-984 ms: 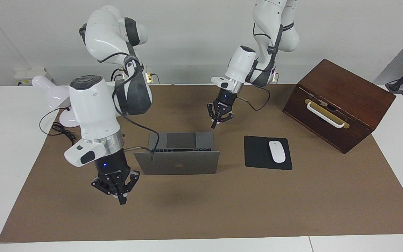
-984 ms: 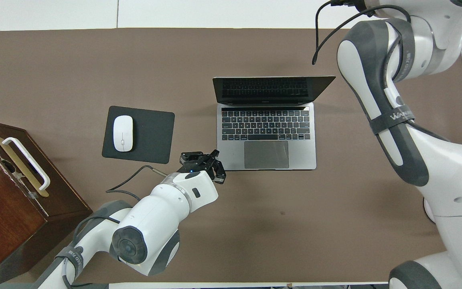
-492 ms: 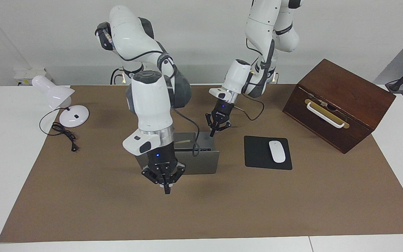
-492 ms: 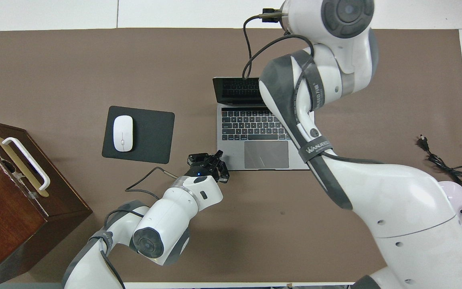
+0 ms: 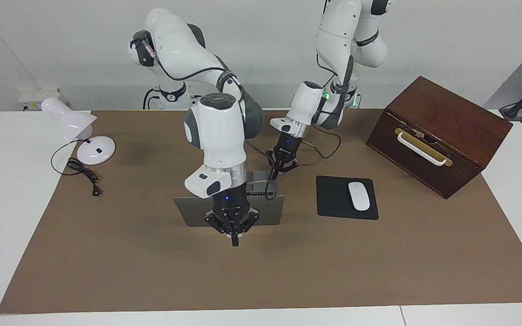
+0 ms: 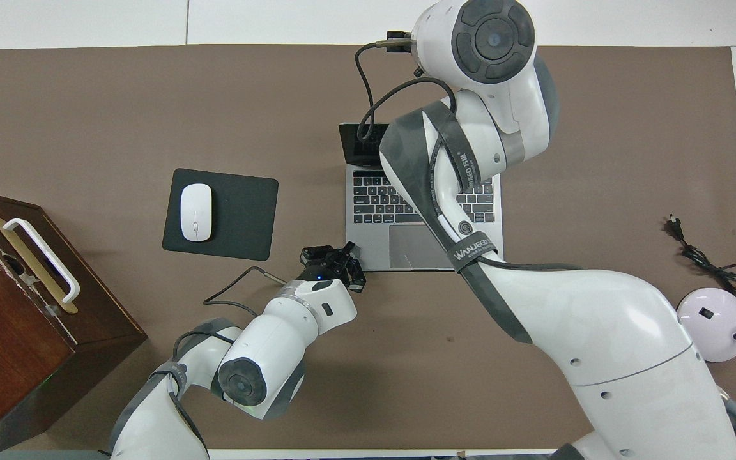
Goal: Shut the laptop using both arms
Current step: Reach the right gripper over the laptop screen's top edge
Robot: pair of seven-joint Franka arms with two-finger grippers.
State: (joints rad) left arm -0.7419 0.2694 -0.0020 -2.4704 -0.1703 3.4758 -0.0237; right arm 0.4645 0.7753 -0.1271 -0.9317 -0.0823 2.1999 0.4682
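Note:
The silver-grey laptop (image 5: 187,212) stands open on the brown mat, its lid upright and its logo face turned away from the robots. Its keyboard (image 6: 374,206) shows in the overhead view. My right gripper (image 5: 234,239) points down over the mat at the middle of the lid's logo face, fingers together. I cannot tell whether it touches the lid. Its own wrist hides it in the overhead view. My left gripper (image 5: 273,174) is shut and hangs low over the base's trackpad-side corner toward the left arm's end, also seen in the overhead view (image 6: 336,257).
A black mouse pad (image 5: 333,199) with a white mouse (image 5: 359,195) lies beside the laptop toward the left arm's end. A brown wooden box (image 5: 437,131) stands past it. A white desk lamp (image 5: 76,127) and its cable (image 5: 84,177) are at the right arm's end.
My right arm swung in from the right arm's end to the middle of the lid's logo face. My left gripper came down closer to the base's corner. The lid stands as before.

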